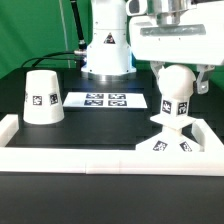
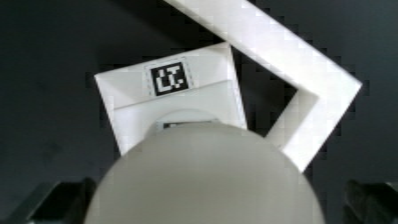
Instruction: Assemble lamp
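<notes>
The white ball bulb stands upright on its short stem on the flat square base plate, at the exterior view's right front. My gripper is right above it, open, with one finger on each side of the ball and a gap at both. In the wrist view the bulb fills the middle between the fingers, and the base plate with its tag lies beyond it. The cone shade stands alone at the exterior view's left.
The marker board lies flat between shade and base plate. The white rim frames the black table at the front and sides and also shows in the wrist view. The arm's white pedestal stands behind.
</notes>
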